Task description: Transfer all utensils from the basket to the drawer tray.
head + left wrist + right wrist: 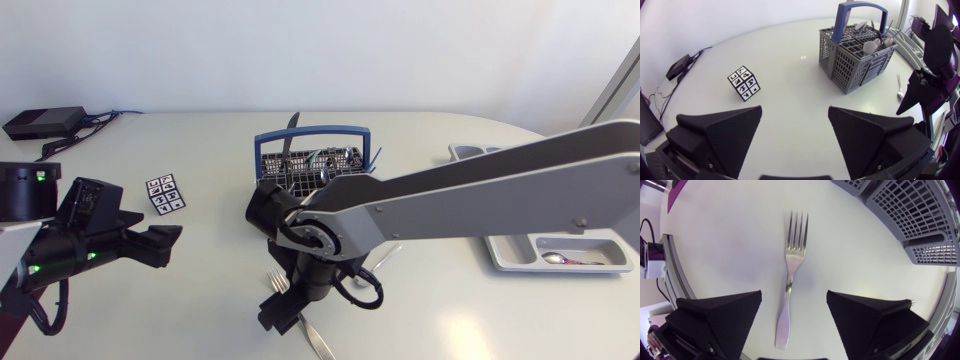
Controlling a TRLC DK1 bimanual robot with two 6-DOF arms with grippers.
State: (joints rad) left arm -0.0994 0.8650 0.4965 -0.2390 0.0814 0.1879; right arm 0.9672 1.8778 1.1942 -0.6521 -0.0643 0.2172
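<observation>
Counter (460,310): a white surface with rounded far corners carried everything.
Basket (852,67): a grey mesh cutlery basket with a blue handle stood upright toward the far middle, with several utensils standing in it.
Drawer tray (507,255): a grey divided tray lay at the right, partly hidden under the right arm.
Spoon in tray (566,260): one spoon lay in the tray's near right compartment.
Fork (791,270): it lay flat on the counter, near of the basket, with its tines pointing toward the basket.
Right arm (480,190): it came in from the right, passed over the tray and reached down to the fork.
Right jaws: they stood wide apart, one finger on either side of the fork handle. Whether they touched the fork could not be told.
Loose spoon (900,89): it lay on the counter to the right of the basket, beside the right arm.
Left arm (80,235): it sat low at the near left, well apart from the basket.
Left jaws: they were apart and held nothing.
Cube (165,193): a small block with black and white markers sat between the left arm and the basket.
</observation>
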